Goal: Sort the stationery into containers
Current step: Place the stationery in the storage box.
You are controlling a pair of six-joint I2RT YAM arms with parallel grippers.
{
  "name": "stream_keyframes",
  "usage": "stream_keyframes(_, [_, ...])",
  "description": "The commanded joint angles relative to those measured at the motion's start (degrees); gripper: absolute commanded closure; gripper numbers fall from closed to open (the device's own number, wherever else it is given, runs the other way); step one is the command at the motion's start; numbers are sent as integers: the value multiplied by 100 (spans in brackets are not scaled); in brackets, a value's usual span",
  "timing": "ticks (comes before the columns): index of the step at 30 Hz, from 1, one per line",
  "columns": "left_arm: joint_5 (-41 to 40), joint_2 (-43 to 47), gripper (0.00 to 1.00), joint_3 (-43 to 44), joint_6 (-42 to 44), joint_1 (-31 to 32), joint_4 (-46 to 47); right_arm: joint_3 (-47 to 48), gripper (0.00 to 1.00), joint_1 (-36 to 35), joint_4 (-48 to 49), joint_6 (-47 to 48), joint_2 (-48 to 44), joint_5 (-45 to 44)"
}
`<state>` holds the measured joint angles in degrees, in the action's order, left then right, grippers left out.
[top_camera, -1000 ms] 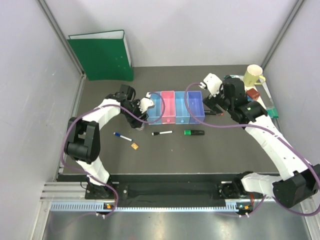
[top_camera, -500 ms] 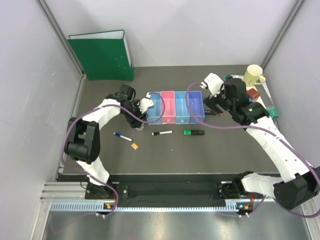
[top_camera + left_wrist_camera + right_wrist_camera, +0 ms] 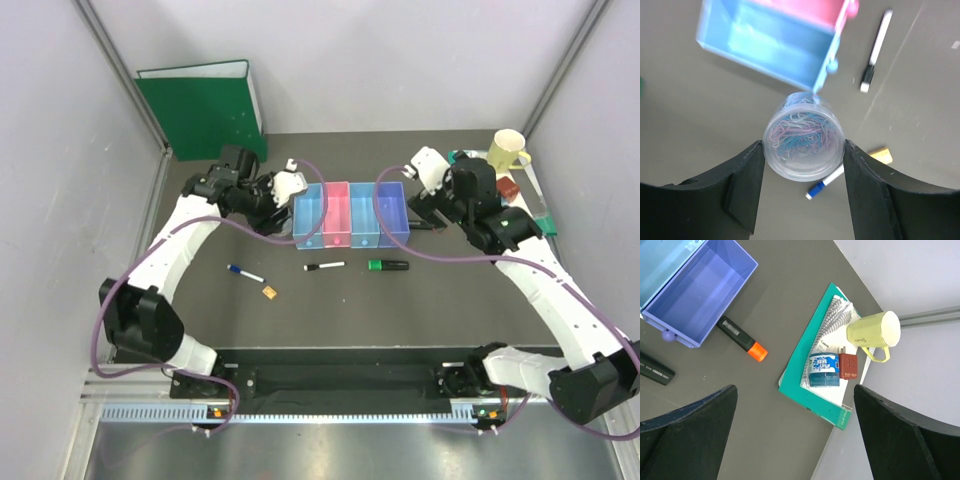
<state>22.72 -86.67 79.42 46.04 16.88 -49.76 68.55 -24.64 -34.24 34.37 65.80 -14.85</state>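
Left wrist view: the light blue bin (image 3: 765, 45) and the pink bin (image 3: 805, 7) ran off the top edge, both soft with blur. The round jar (image 3: 803, 137) showed only its lid end, its contents a coloured tangle too fine to name. The blue-capped pen (image 3: 824, 183) poked out from under the jar, the rest covered, and the tan square (image 3: 879, 155) sat half behind a finger (image 3: 870, 200) of the left tool (image 3: 802, 152). Right wrist view: the purple bin (image 3: 700, 290) was clipped at the top, a black highlighter (image 3: 655, 367) was cut at the left edge, and the tub (image 3: 823, 370) label was too small to read. From above, the right arm (image 3: 525, 255) covered part of the teal tray (image 3: 547, 226).
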Motion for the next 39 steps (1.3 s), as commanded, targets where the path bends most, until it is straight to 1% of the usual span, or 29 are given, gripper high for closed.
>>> stream_keyframes(1, [382,222,100,652,-209,445,-113,-18,0,-40,102,-71,-234,9])
stream_keyframes(5, [198,-42,100,1040,-359,974,71,-70,0,-23,277,-97,-278,-140])
stream_keyframes(8, [119,-507,100,1435,-368,1282,221,-35,0,161,321,-211,-278,-141])
stream_keyframes(10, [92,-972,100,1883,-289,1405,221,0,0,362,348,-290,-261,-150])
stream_keyframes(14, [75,-1825,100,2770,-35,1528,11,-26,0,767,374,-448,-252,8])
stream_keyframes(15, [83,-2166,100,3103,97,1546,-42,-70,0,864,383,-466,-252,26])
stream_keyframes(18, [57,-2756,100,3692,299,1625,-148,-158,0,1277,436,-580,-226,184])
stream_keyframes(19, [48,-2871,100,3825,318,1634,-157,-184,0,1513,444,-624,-217,237])
stream_keyframes(21, [57,-3197,100,4177,388,1677,-140,-290,0,1768,479,-633,-217,342])
stream_keyframes(23, [48,-3434,100,4414,423,1730,-113,-412,0,1866,523,-616,-252,404])
stream_keyframes(32, [-74,-3760,100,4460,493,1959,308,-791,0,1972,576,-739,-524,501])
stream_keyframes(39, [-241,-3971,100,4433,476,2012,625,-870,0,1972,550,-818,-586,536])
